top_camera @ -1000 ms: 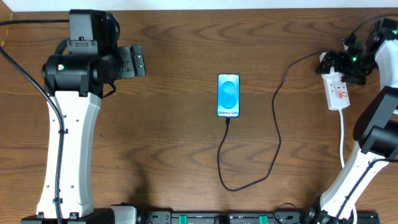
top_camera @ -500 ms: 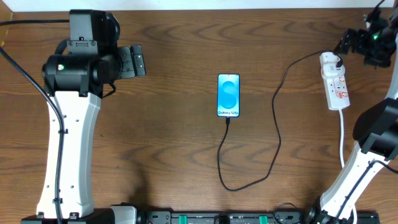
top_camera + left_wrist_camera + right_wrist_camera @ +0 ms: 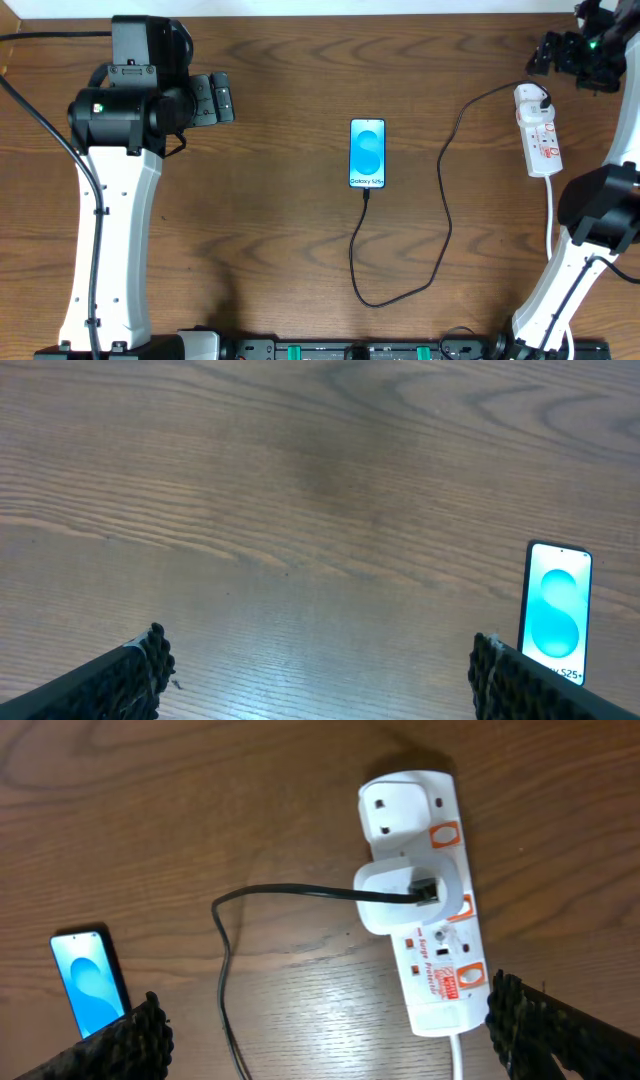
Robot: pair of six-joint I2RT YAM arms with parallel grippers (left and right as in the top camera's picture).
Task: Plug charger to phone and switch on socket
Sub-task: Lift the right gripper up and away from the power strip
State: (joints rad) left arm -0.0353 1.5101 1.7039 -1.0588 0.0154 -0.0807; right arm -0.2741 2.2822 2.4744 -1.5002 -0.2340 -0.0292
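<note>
— Since you have the view from above, what lies around the phone [image 3: 367, 153], and does anything stand in the way?
— Very little. It lies flat at mid-table, screen up and lit blue. The charger [image 3: 445, 215] meets its near short edge, loops toward the front of the table, then runs back up to a white adapter [image 3: 400, 895] seated in the socket [image 3: 540, 135] at the far right. Nothing covers the phone or the socket. Whether the switch is on I cannot tell.
— And the arms?
— The left gripper [image 3: 320, 665] hangs over bare wood, well to the left of the phone. Its fingers [image 3: 145, 665] are spread wide, with only tabletop between them. The right gripper [image 3: 325, 1020] is held near the socket's far end without touching it, jaws equally wide and holding nothing.
— Count it all for me.
— One phone, one black cable, one power strip, one adapter, two arms. The strip shows three outlets. One holds the adapter and the others are free. One white cord [image 3: 458, 1060] leaves the strip's near end.
— Surface and room?
— It's a dark brown wood-grain table [image 3: 280, 250] with a soft sheen. A black rail [image 3: 350, 348] with green parts runs along the front edge, and a pale strip shows beyond the far edge.
</note>
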